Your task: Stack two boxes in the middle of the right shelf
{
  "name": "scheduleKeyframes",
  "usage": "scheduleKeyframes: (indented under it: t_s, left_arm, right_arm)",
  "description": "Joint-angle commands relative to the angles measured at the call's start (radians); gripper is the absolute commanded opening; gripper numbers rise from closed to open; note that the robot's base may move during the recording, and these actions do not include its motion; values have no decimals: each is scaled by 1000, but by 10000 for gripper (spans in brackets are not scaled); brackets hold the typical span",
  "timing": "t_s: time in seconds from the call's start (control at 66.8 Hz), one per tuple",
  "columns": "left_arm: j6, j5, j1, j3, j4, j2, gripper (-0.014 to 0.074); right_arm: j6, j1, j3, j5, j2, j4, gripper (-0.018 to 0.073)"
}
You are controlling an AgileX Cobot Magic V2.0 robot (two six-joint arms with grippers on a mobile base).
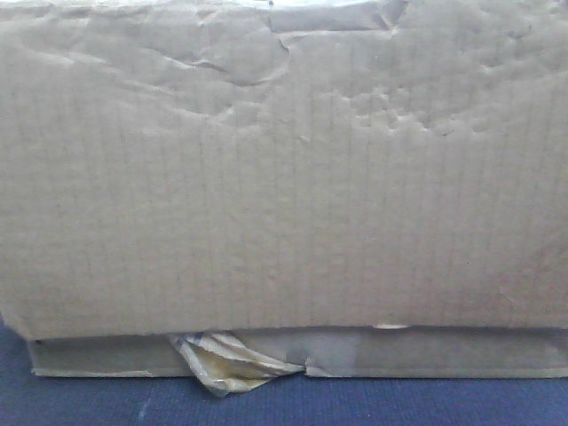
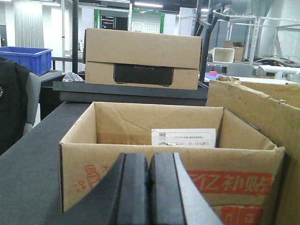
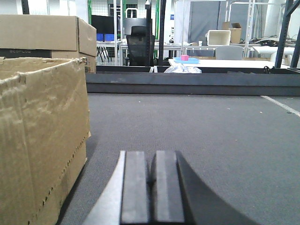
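The large creased brown box fills almost the whole front view. It rests on the thin flat box, whose crumpled yellowish tape scrap hangs at the lower edge. A torn cardboard wall stands right of my left gripper, which is shut with nothing between its pads. My right gripper is also shut and empty, low over grey carpet, with a ragged-topped cardboard box just to its left. The shelf is in view at the back.
An open cardboard box with red print stands directly ahead of the left gripper. Behind it a closed box sits on a dark ledge. A blue bin is far left. Grey carpet stretches ahead of the right gripper.
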Motion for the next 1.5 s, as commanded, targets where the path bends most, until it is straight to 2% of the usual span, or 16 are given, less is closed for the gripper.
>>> scheduleKeyframes:
  t_s: [0.0, 0.464, 0.629, 0.719, 0.869, 1.004, 1.093, 1.183, 1.273, 1.408, 1.483]
  left_arm:
    - [2, -15, 6, -2, 0, -3, -102]
    - [2, -15, 6, -2, 0, -3, -102]
    - [2, -55, 6, -2, 0, -3, -102]
    - [2, 56, 6, -71, 0, -3, -102]
    - [2, 318, 6, -316, 106, 21, -102]
    - [2, 580, 6, -545, 85, 151, -102]
    - [6, 695, 6, -654, 85, 245, -102]
    - [8, 786, 6, -733, 91, 326, -102]
    - [-2, 794, 6, -792, 100, 407, -102]
    - [-194, 829, 17, -883, 140, 560, -102]
    - [-207, 897, 26, -933, 145, 657, -100]
  right_arm:
    - [-5, -3, 2, -17, -3, 2, -168]
    - [-5, -3, 2, -17, -3, 2, -168]
    - [-5, -3, 2, -17, -3, 2, -168]
    - [-5, -3, 2, -17, -3, 2, -168]
    - [-5, -3, 2, -17, -3, 2, -168]
    - [-5, -3, 2, -17, -3, 2, -168]
    - [-5, -3, 2, -17, -3, 2, -168]
    - [-5, -3, 2, -17, -3, 2, -168]
    - [-5, -3, 2, -17, -3, 2, -168]
    - [-5, -3, 2, -17, -3, 2, -168]
    - [-5, -3, 2, -17, -3, 2, -168]
